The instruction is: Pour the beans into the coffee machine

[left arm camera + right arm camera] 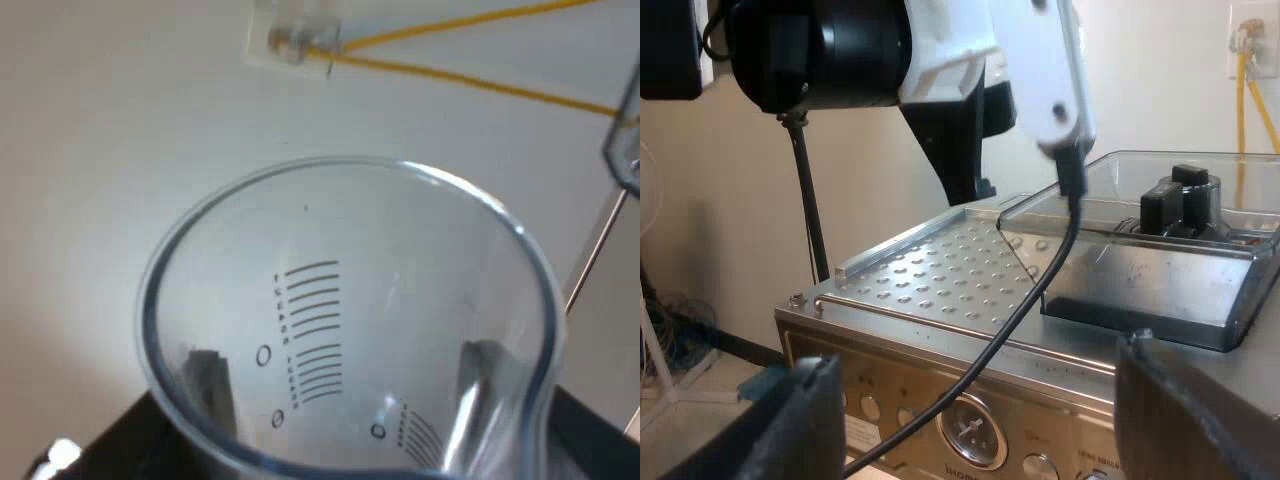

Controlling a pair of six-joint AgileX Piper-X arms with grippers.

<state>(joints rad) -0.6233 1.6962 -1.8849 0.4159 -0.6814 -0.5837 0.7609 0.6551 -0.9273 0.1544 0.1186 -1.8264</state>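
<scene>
Lab-like test room: plain wall [100,150], wall socket [293,38] with yellow cables [470,78], cable tangle [678,335] on floor [700,400].

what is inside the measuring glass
No beans show inside the measuring glass: only clear walls with printed scale marks, and the left tool's fingers seen through them. Its bottom lies out of sight.

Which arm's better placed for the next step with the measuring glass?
Left, likely: the left claw grips the measuring glass, fingers showing through the wall. Right claw hangs open, facing the espresso machine's front, below the bean hopper.
</scene>
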